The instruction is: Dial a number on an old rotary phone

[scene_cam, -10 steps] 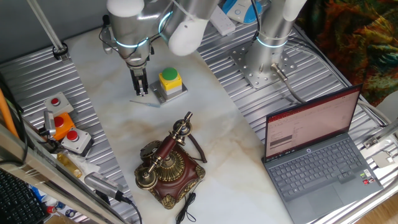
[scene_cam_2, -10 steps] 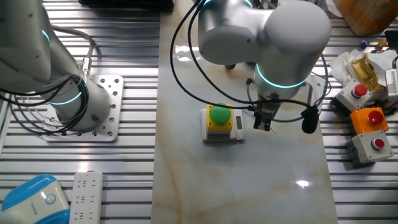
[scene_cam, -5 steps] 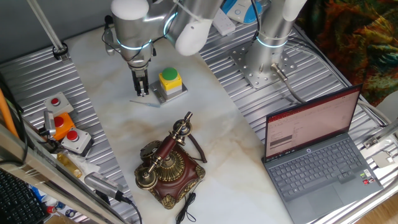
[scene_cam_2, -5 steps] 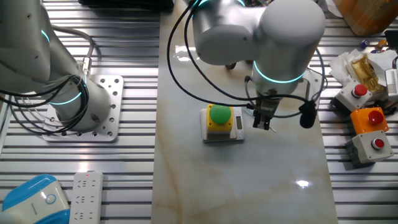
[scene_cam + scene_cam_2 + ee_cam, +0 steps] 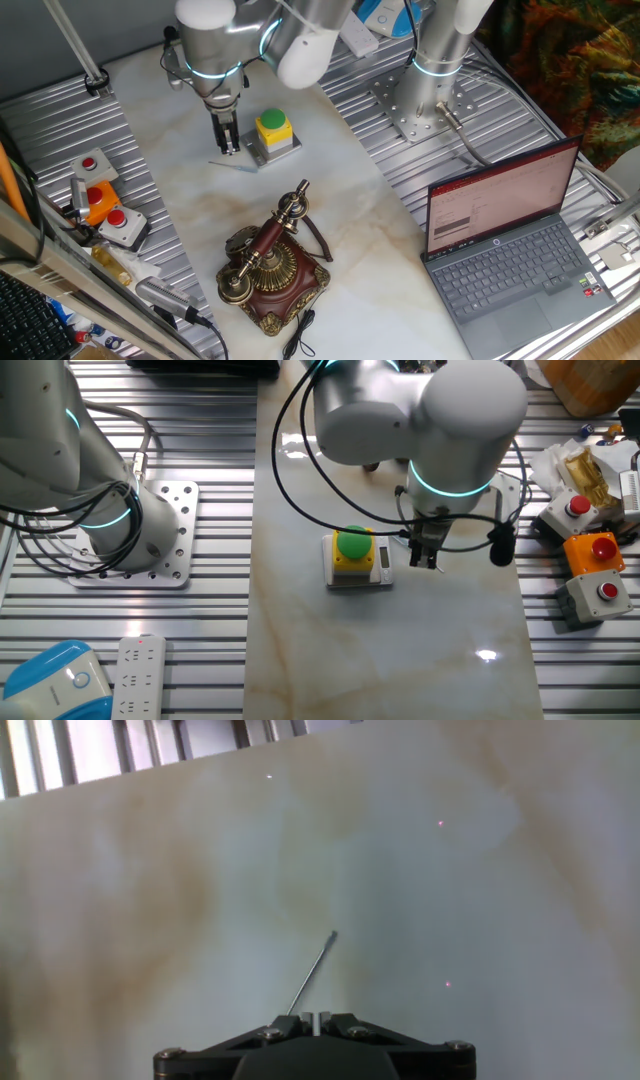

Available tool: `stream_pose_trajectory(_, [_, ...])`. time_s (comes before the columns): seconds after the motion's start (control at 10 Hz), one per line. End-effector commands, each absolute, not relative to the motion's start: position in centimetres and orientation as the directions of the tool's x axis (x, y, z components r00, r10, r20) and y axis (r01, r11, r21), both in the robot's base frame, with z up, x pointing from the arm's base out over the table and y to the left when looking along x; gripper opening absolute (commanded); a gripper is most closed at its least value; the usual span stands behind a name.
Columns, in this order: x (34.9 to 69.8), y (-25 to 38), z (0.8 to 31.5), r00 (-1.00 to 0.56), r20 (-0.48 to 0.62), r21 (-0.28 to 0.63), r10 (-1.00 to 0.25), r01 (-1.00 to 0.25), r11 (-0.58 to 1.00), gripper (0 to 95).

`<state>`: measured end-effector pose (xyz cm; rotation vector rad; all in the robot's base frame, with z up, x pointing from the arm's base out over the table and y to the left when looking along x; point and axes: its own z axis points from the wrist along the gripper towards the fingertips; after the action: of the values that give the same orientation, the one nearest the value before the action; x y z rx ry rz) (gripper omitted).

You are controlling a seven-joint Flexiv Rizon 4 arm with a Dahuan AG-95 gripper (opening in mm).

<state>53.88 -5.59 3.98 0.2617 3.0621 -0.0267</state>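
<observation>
Phone: the old rotary phone (image 5: 268, 266) sits low and left of centre in one fixed view, handset on its cradle, untouched.
Claw: the gripper (image 5: 228, 149) hangs in the upper left, well apart from the phone, fingers pressed together; a thin rod lies on the table beyond them in the hand view.
Neighbour: the yellow box (image 5: 273, 134) stands just beside it.
Change: the arm has only wobbled sideways since half a second ago, then back.
Meaning: dialling looks not yet begun.

Red-brown, brass-trimmed rotary phone (image 5: 268, 270) on cream, tan-veined marble table (image 5: 340, 190).
</observation>
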Motion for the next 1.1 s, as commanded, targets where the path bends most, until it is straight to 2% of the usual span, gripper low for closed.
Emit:
stream_pose_trajectory(0.1, [54.0, -5.5, 3.9, -0.985, -0.071, -0.026, 0.159, 0.161, 0.987, 19.0])
stream_pose_trajectory(0.3, [54.1, -5.5, 3.8, -0.985, -0.077, -0.035, 0.156, 0.159, 0.987, 19.0])
stream_pose_trajectory(0.4, [54.4, -5.4, 3.7, -0.984, -0.079, -0.036, 0.16, 0.163, 0.986, 0.0])
stream_pose_trajectory(0.7, [54.9, -5.2, 3.5, -0.987, -0.084, -0.034, 0.138, 0.141, 0.989, 0.0])
stream_pose_trajectory(0.8, [55.1, -5.1, 3.3, -0.988, -0.082, -0.038, 0.131, 0.134, 0.99, 19.0])
stream_pose_trajectory(1.1, [55.7, -4.8, 2.8, -0.992, -0.08, -0.062, 0.099, 0.104, 0.993, 19.0])
